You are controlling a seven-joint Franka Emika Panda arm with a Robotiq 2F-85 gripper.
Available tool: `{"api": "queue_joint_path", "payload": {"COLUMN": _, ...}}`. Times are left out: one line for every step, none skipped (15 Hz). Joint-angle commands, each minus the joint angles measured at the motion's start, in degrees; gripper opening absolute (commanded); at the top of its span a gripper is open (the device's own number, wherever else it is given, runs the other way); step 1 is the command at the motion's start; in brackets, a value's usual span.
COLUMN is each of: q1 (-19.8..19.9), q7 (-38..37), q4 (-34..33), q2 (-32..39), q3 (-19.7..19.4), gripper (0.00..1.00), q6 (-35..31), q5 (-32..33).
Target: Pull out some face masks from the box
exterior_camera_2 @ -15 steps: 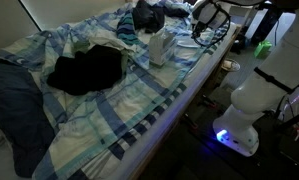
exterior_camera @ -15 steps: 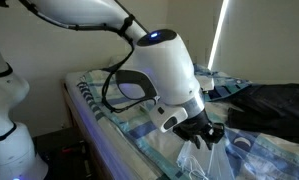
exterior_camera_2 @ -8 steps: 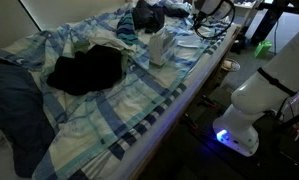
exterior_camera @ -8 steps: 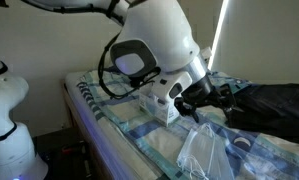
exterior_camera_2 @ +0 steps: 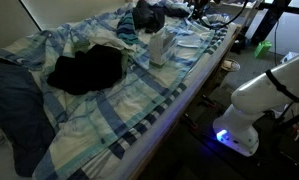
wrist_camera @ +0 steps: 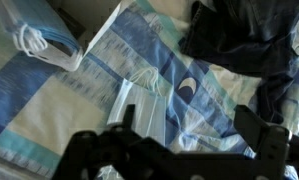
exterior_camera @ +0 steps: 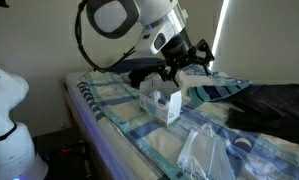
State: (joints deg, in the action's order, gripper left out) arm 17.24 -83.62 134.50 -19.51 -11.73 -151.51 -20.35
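The box (exterior_camera: pixel 161 103) is a small white carton standing on the checked bedsheet; it also shows in the other exterior view as the box (exterior_camera_2: pixel 159 45). A bunch of pale blue-and-white face masks (exterior_camera: pixel 201 150) lies limp on the sheet in front of it. In the wrist view, face masks (wrist_camera: pixel 44 30) with white ear loops lie at the top left, and one more pale mask lies beside my left finger (wrist_camera: pixel 129 115). My gripper (exterior_camera: pixel 186 66) hangs above and behind the box, open and empty; in the wrist view only bedsheet and that loose mask show between its fingers.
A dark garment (exterior_camera: pixel 274 105) lies on the bed beyond the masks, seen too as a dark garment (exterior_camera_2: pixel 84 70) and at the wrist view's top right (wrist_camera: pixel 239 40). The bed's long edge (exterior_camera_2: pixel 179 105) drops to the floor beside the robot's white base (exterior_camera_2: pixel 254 100).
The gripper opened and let go of the face masks, which now lie on the sheet. The arm then rose up and back, away from them, to above the box.
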Motion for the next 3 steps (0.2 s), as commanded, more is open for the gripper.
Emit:
{"api": "queue_joint_path", "payload": {"q1": 0.09, "q7": 0.20, "q4": -0.07, "q2": -0.01, "q3": -0.01, "gripper": 1.00, "q6": 0.06, "q5": -0.15}}
{"api": "queue_joint_path", "payload": {"q1": 0.09, "q7": 0.21, "q4": -0.06, "q2": 0.15, "q3": -0.04, "gripper": 1.00, "q6": 0.05, "q5": -0.15}}
{"api": "queue_joint_path", "payload": {"q1": 0.08, "q7": 0.21, "q4": -0.06, "q2": 0.50, "q3": -0.06, "gripper": 1.00, "q6": 0.01, "q5": -0.14}}
